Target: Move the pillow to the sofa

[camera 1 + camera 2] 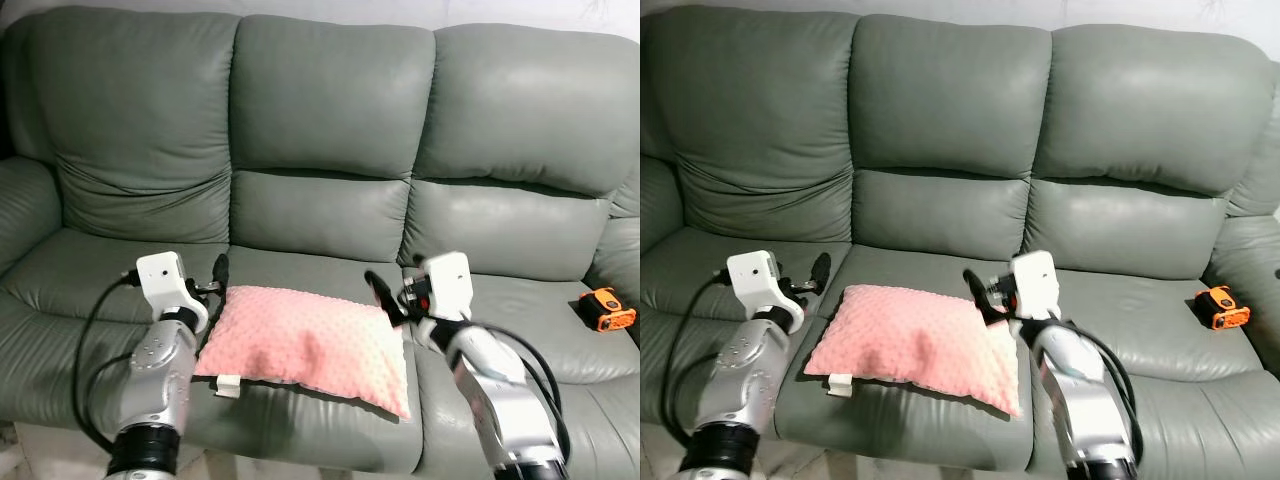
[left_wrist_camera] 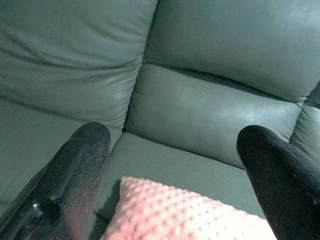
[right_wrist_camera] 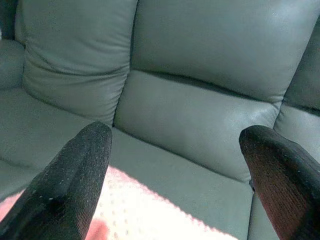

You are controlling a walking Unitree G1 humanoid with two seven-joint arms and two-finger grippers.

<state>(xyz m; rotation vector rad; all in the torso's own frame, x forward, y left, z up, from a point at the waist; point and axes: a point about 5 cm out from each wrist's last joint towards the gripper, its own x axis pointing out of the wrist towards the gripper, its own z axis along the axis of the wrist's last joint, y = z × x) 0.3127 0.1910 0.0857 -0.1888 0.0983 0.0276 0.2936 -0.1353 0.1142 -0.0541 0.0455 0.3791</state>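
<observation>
Pink pillow (image 1: 305, 343) lying on the middle seat of the grey sofa (image 1: 320, 130), a gripper hanging at each end of it

The pillow is lying flat on the middle seat cushion, its right front corner stopping just short of the seam toward the right-hand seat, a small white tag (image 1: 228, 386) sticking out at its left front edge. The left gripper (image 1: 219, 278) is hovering just beside the pillow's left back corner, and the right gripper (image 1: 384, 295) is sitting at the right back corner; from the wrist cameras both are showing their fingers (image 2: 80, 175) spread wide with nothing between them, the sofa back ahead and the pillow's pink edge just below. An orange and black gadget (image 1: 606, 309) is resting on the right-hand seat, well apart from the pillow
</observation>
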